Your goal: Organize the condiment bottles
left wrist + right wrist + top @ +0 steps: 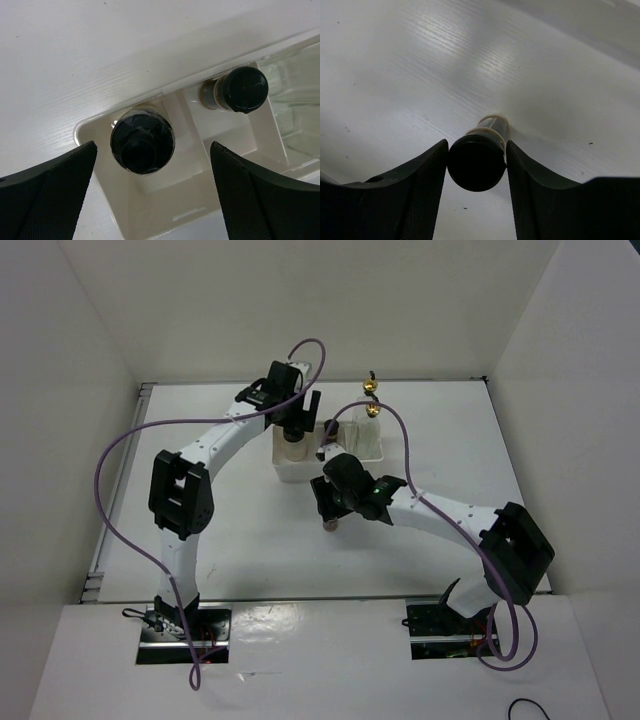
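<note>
Seen from above, my left gripper (300, 422) hangs open over the left end of the white tray (284, 472). In the left wrist view its wide-apart jaws frame a black-capped jar (142, 141) standing in the tray's end compartment, without touching it. A second black-capped jar (240, 90) stands in the middle compartment. Two clear glass bottles (368, 437) with gold spouts fill the right end. My right gripper (330, 508) is closing on the black cap of a small spice jar (476, 162), which stands on the table just in front of the tray.
The white tray's rim (89, 128) lies close below the left fingers. White walls enclose the table on three sides. Purple cables loop over both arms and one arches above the glass bottles.
</note>
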